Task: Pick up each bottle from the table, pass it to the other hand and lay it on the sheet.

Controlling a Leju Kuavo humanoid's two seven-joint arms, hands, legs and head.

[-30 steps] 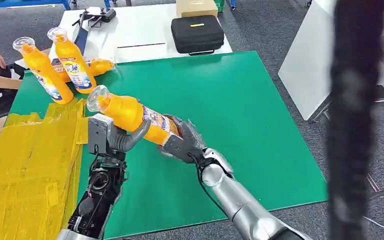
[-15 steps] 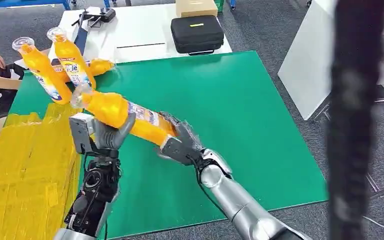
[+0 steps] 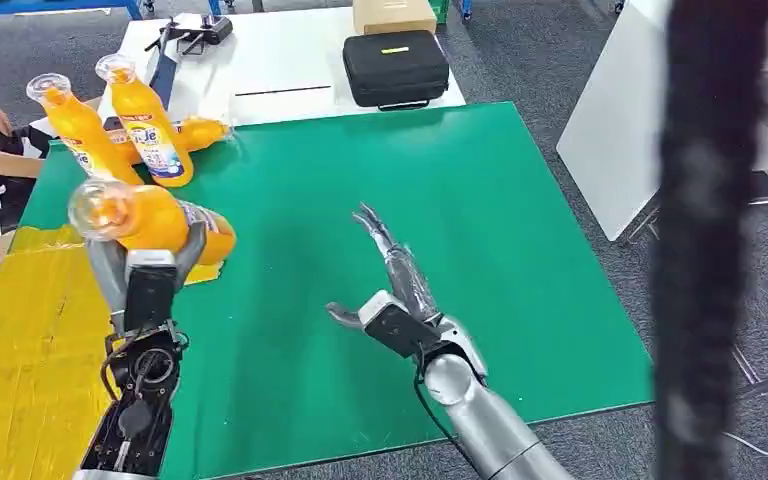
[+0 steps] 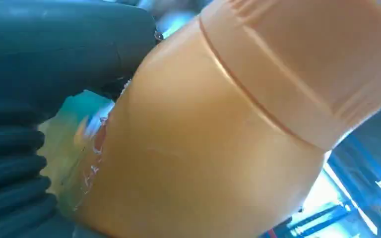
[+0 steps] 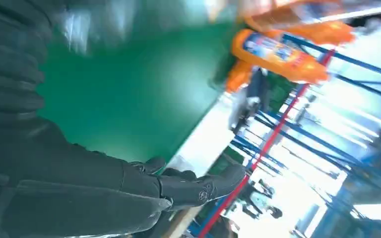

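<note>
green table (image 3: 480,260), four bottles (image 3: 145,120) (one held)

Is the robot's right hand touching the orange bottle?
Apart. In the head view the right robot hand is open over the green mat, with bare mat between it and the bottle that the left robot hand holds.

Held bottle (image 3: 150,218) left of mat (image 3: 480,230), over sheet's (image 3: 30,340) edge
</note>
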